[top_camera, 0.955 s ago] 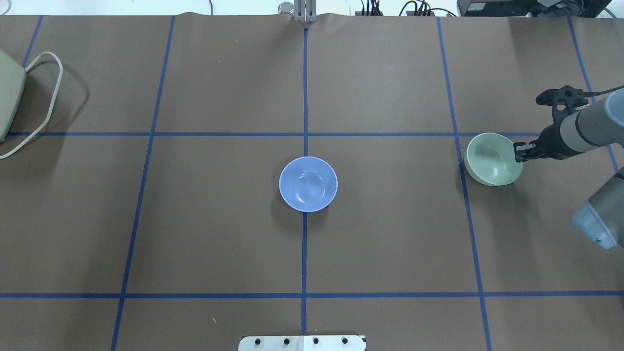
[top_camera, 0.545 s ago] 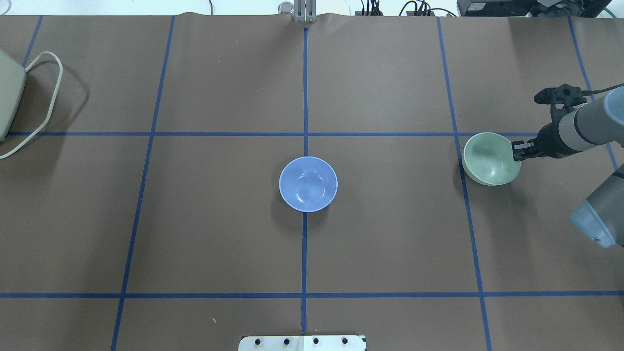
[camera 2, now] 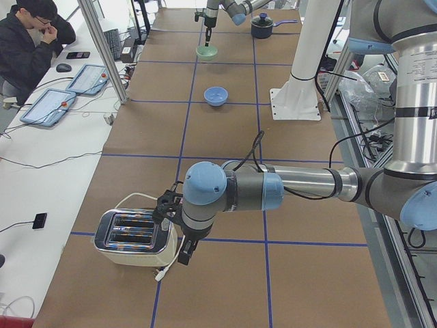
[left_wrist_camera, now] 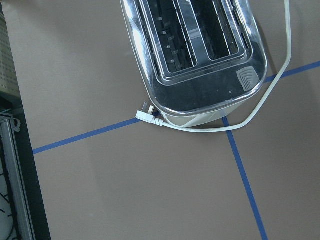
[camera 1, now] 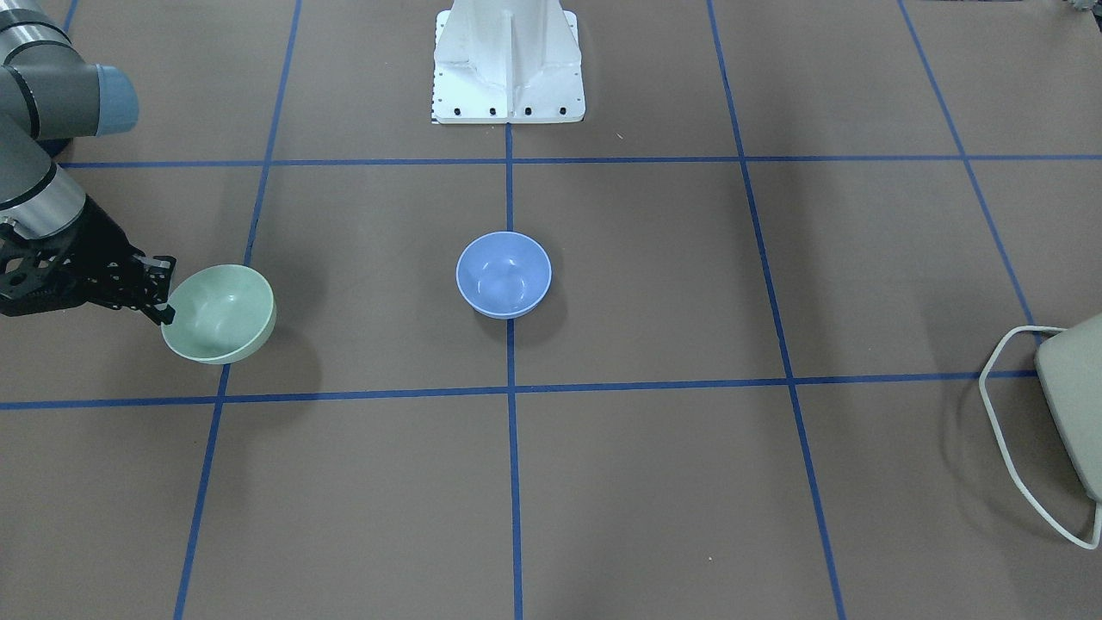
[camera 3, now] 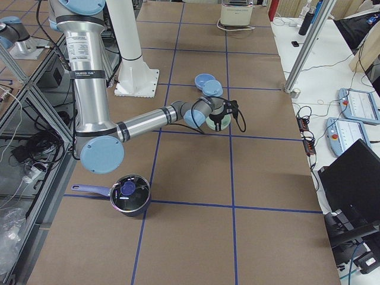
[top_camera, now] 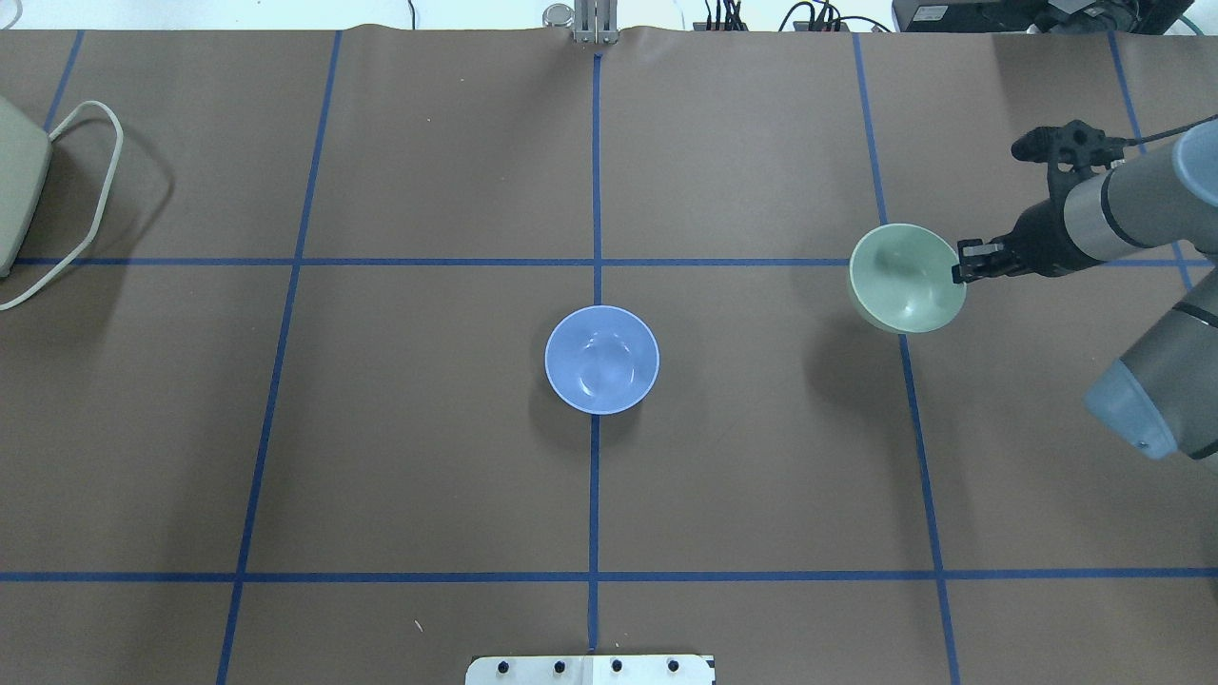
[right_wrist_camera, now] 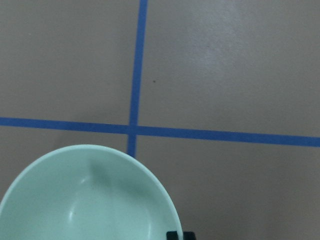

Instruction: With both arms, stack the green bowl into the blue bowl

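The pale green bowl hangs tilted above the table's right part, held by its rim. My right gripper is shut on that rim; the same shows in the front view, gripper on green bowl. The right wrist view shows the green bowl over a tape crossing. The periwinkle-blue bowl stands upright and empty at the table's centre, well apart from the green one. My left gripper hovers beside the toaster at the table's left end; I cannot tell whether it is open or shut.
A toaster with a loose white cord lies at the left end. A dark pot with a lid stands near the right end. The white base column stands at the robot's edge. Blue tape lines grid the brown table.
My right gripper has lifted the green bowl and carried it left, towards the table's centre, and a little farther from the robot. The blue bowl has not moved.
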Controlling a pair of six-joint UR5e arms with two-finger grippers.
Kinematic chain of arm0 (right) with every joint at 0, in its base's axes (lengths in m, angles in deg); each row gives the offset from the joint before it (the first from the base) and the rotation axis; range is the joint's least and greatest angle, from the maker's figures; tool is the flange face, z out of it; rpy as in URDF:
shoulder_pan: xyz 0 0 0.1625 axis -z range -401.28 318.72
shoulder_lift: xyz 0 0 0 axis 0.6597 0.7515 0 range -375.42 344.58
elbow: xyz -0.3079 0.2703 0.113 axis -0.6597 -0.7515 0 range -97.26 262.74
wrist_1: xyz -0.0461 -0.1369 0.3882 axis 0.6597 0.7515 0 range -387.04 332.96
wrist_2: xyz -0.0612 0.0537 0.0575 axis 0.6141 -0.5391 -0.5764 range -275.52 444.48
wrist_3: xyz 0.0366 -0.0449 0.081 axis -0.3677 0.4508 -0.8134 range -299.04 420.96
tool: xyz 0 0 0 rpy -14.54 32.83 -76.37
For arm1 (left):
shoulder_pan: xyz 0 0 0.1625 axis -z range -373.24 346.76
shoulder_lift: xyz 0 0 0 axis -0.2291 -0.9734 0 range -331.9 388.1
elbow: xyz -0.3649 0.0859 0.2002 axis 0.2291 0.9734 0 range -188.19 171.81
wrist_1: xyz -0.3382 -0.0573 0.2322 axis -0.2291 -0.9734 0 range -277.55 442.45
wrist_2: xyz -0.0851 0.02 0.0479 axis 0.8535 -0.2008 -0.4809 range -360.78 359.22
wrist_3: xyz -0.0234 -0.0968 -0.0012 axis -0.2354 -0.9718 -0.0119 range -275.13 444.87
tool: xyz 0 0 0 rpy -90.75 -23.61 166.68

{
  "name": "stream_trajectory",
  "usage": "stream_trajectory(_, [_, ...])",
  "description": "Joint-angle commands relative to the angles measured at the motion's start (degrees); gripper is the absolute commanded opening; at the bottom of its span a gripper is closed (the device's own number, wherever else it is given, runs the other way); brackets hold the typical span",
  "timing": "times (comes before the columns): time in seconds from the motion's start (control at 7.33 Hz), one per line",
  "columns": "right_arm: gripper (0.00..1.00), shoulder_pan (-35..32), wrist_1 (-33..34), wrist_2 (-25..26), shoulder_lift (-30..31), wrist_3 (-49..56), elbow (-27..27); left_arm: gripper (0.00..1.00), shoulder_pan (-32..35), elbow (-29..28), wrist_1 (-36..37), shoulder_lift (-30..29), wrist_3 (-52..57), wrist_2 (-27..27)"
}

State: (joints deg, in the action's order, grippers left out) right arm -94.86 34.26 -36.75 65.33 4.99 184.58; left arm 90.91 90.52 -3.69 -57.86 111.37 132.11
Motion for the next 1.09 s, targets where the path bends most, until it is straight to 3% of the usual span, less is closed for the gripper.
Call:
stream_trajectory(0.0, [0.0, 4.2, 0.6, 0.8, -10.4, -15.2, 0.4, 0.99, 0.0, -0.1, 0.0, 0.0, 0.0, 0.0])
stream_trajectory(0.41, [0.0, 14.7, 23.4, 11.8, -26.8, -26.3, 1.8, 0.98, 0.0, 0.0, 0.0, 0.8, 0.0, 0.0])
stream_trajectory(0.68, [0.0, 25.7, 23.9, 23.6, -28.5, -30.8, 0.8, 0.98, 0.0, 0.2, 0.0, 1.4, 0.0, 0.0])
stream_trajectory(0.95, [0.0, 28.1, 24.0, 25.9, -26.8, -30.7, -0.6, 0.99, 0.0, -0.3, -1.9, 1.8, 0.0, 0.0])
